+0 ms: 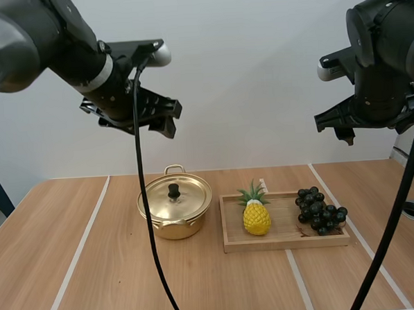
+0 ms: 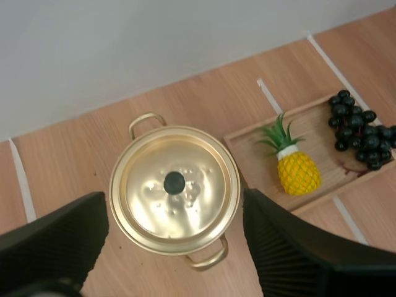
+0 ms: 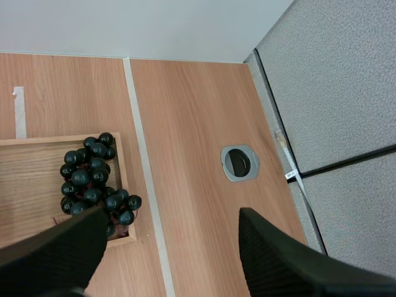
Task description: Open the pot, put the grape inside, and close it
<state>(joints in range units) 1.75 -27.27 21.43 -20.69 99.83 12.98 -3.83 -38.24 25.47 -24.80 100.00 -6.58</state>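
You had left jaws wide over the lidded pot [image 2: 174, 189], right jaws wide above the bench [image 3: 198, 111] near the grapes [image 3: 93, 179].

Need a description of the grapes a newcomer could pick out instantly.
On the wooden table, a shallow wooden tray sits to the right of the gold pot. The bunch of grapes lies at the tray's right end, apart from the pineapple at its left end. It is the only dark cluster of small round berries; the pineapple is yellow with green leaves.
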